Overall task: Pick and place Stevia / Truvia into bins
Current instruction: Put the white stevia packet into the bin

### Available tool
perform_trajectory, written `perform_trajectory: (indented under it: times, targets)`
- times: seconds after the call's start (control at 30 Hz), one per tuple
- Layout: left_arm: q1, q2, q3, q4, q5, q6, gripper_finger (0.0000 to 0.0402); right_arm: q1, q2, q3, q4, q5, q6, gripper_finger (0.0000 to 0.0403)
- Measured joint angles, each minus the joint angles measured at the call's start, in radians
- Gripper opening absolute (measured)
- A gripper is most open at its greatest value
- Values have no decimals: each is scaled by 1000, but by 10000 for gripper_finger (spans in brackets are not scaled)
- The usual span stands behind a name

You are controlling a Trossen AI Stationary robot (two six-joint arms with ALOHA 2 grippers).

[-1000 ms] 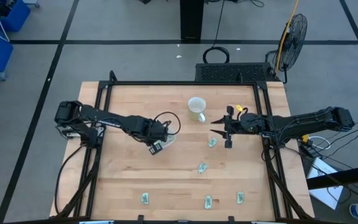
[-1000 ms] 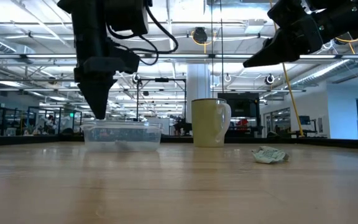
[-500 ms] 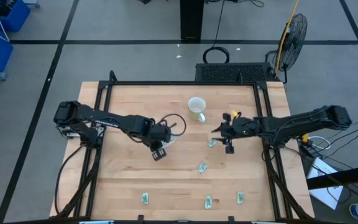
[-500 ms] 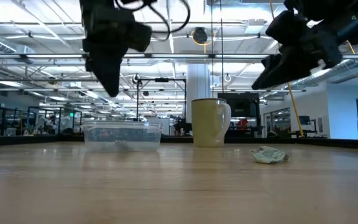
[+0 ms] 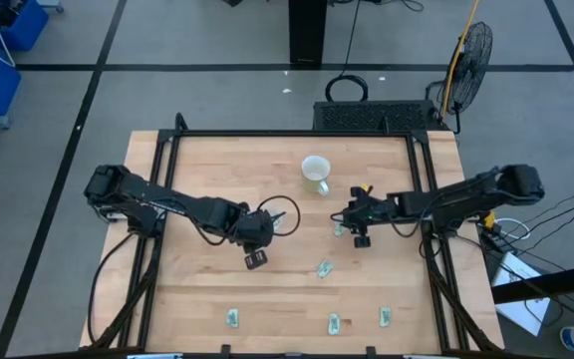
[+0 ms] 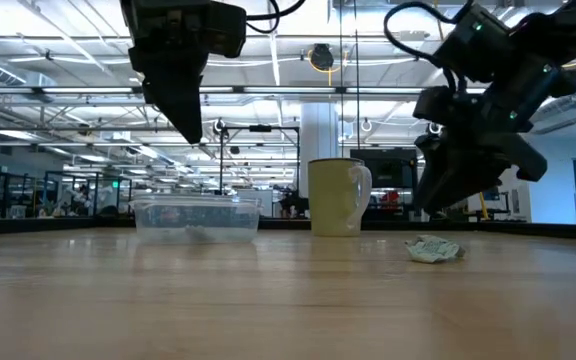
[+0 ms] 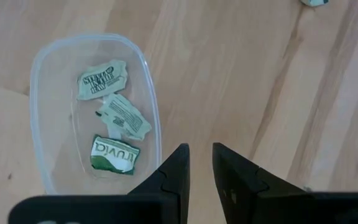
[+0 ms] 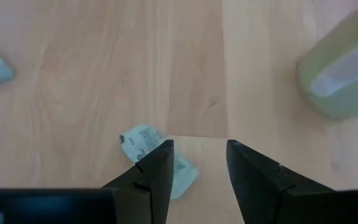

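Note:
The clear oval bin (image 7: 42,81) holds three green-and-white packets (image 7: 112,154); in the high view my left arm mostly covers it. My left gripper (image 7: 201,158) (image 5: 256,249) hangs open by a narrow gap, empty, above the table just near of the bin (image 6: 196,218). My right gripper (image 8: 199,155) (image 5: 351,224) is open and points down over a crumpled packet (image 8: 143,142) (image 6: 433,250) lying flat on the wood. That packet lies beside one fingertip, not between the two.
A pale yellow-green mug (image 5: 315,175) (image 6: 338,196) stands on the far side of the bin and packet. More packets lie flat on the table: one mid-table (image 5: 324,267) and three along the near edge (image 5: 232,317) (image 5: 334,323) (image 5: 385,317). A black frame (image 5: 267,134) rims the table.
My left gripper has risen from just over the bin and drifted toward the table's near edge. My right gripper has moved toward the table's left and down, tipping its fingers downward, and now hangs low over the crumpled packet.

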State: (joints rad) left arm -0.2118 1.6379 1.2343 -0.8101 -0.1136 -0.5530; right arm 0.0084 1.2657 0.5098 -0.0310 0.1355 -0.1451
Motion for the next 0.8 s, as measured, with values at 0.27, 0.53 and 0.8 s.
perform_trajectory:
  times: [0.27,0.53,0.8]
  targets:
    - [0,0,0,0,-1,24,76,-35,74,0,1,-58,105,141]
    - [0,0,0,0,-2,46,76,-36,144,4,8,-58,39,141]
    - [0,0,0,1,-3,77,76,-35,145,3,11,-61,-29,114]
